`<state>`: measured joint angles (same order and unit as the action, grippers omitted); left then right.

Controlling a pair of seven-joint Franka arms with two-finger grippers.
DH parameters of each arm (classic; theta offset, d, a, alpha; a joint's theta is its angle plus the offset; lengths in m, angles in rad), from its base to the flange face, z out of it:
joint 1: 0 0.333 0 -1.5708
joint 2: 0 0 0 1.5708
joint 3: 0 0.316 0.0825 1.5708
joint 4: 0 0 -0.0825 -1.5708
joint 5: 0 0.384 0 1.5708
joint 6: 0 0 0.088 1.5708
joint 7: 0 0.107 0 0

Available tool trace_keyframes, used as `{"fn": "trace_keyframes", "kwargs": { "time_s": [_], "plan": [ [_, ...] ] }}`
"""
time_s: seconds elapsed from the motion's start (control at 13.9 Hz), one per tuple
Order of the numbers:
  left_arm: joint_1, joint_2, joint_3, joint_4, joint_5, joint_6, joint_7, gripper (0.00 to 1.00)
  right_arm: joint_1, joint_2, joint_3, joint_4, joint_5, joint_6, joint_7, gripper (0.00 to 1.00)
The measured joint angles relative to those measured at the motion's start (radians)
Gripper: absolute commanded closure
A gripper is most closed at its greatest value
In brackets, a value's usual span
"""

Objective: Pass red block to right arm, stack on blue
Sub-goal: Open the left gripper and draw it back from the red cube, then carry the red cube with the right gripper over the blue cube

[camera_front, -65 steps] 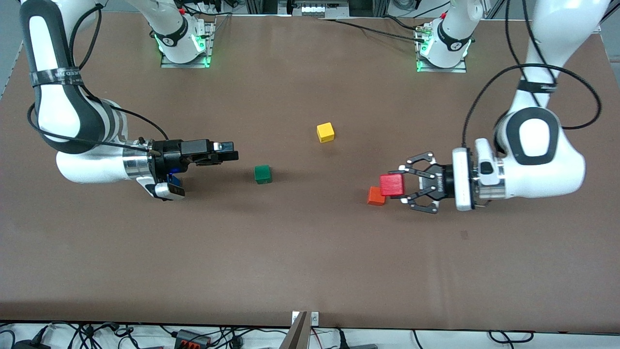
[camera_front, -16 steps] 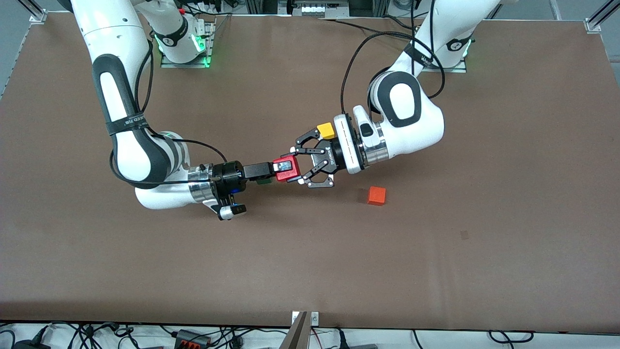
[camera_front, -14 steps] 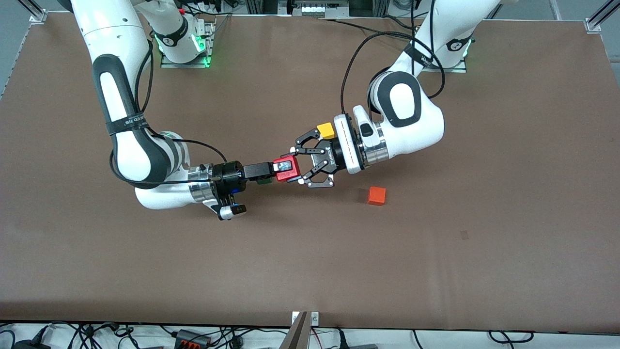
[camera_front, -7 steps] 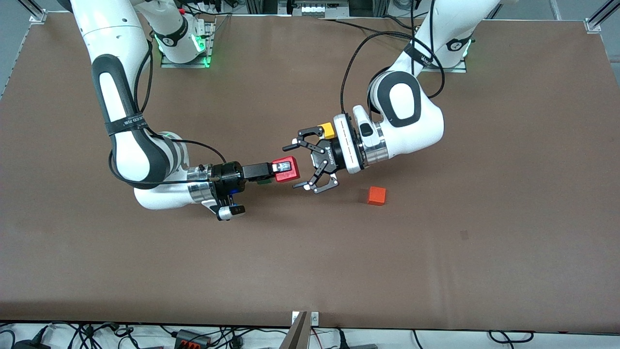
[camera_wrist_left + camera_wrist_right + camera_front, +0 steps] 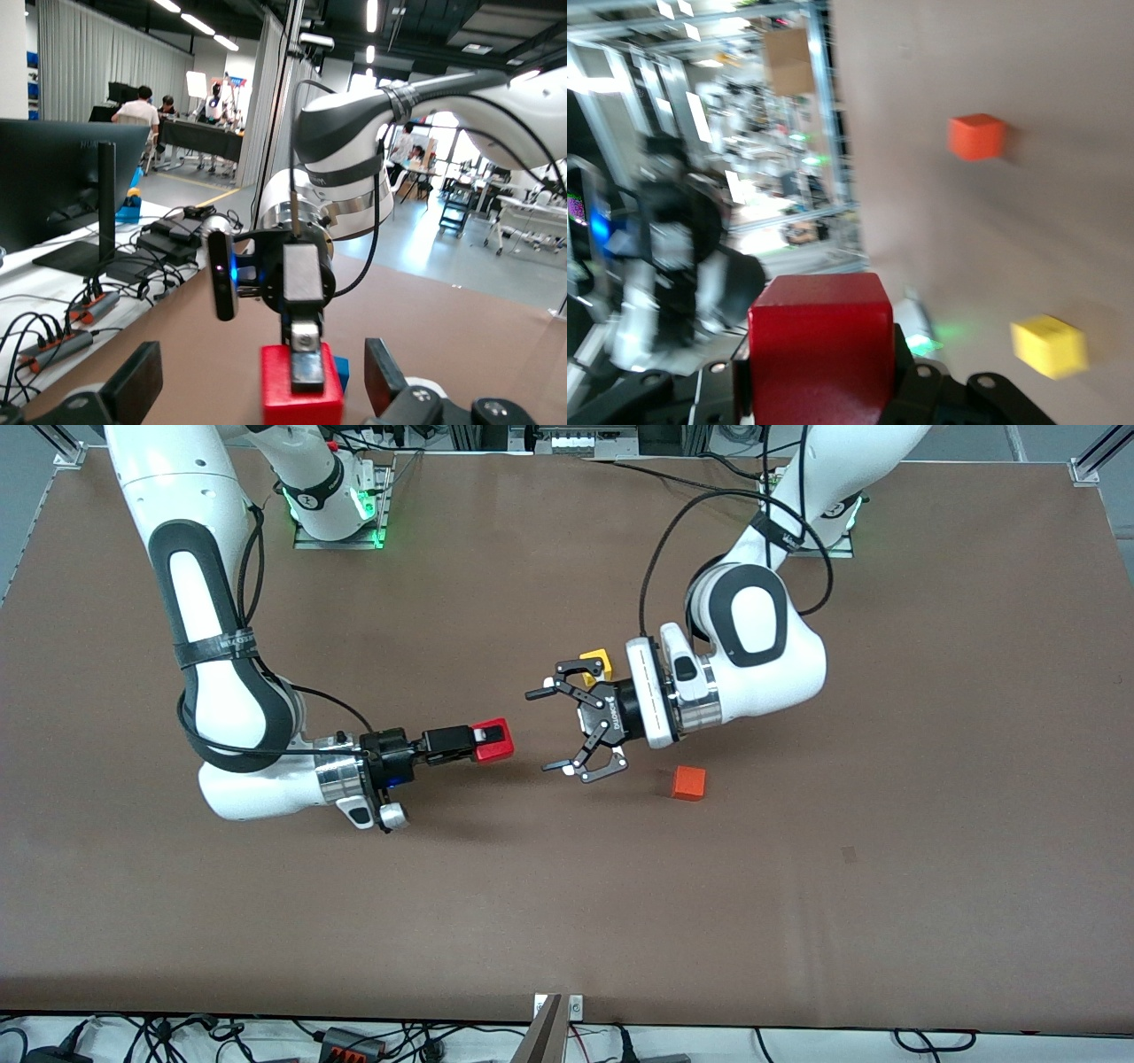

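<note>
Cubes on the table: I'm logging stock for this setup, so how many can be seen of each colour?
Red cube: 1, held in the right gripper above the table
Yellow cube: 1
Orange cube: 1
Blue cube: 1, only a sliver showing past the red one in the left wrist view
Total: 4
The left gripper is open high above the table.

Orange cube (image 5: pixel 688 782) rests on the table (image 5: pixel 797 912). Yellow cube (image 5: pixel 597 662) sits farther from the front camera.
</note>
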<state>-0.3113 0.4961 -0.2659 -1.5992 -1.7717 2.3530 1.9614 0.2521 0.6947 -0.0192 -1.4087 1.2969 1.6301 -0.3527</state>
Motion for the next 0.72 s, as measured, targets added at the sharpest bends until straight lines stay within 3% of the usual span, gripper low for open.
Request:
{"fn": "trace_keyframes", "kwargs": {
  "time_s": [0.22,0.57,0.72],
  "plan": [
    [0.057,0.0,0.003,0.0,0.055,-0.092,-0.001,0.0,-0.015,-0.048,-0.013,0.004,-0.258,0.0,0.032,1.0],
    [0.191,-0.003,0.007,0.038,0.365,-0.322,-0.17,0.0,-0.016,-0.085,-0.071,0.004,-0.789,0.007,0.046,1.0],
    [0.221,-0.004,0.008,0.055,0.466,-0.371,-0.239,0.0,-0.017,-0.085,-0.098,0.001,-0.962,0.01,0.047,1.0]
  ]
}}
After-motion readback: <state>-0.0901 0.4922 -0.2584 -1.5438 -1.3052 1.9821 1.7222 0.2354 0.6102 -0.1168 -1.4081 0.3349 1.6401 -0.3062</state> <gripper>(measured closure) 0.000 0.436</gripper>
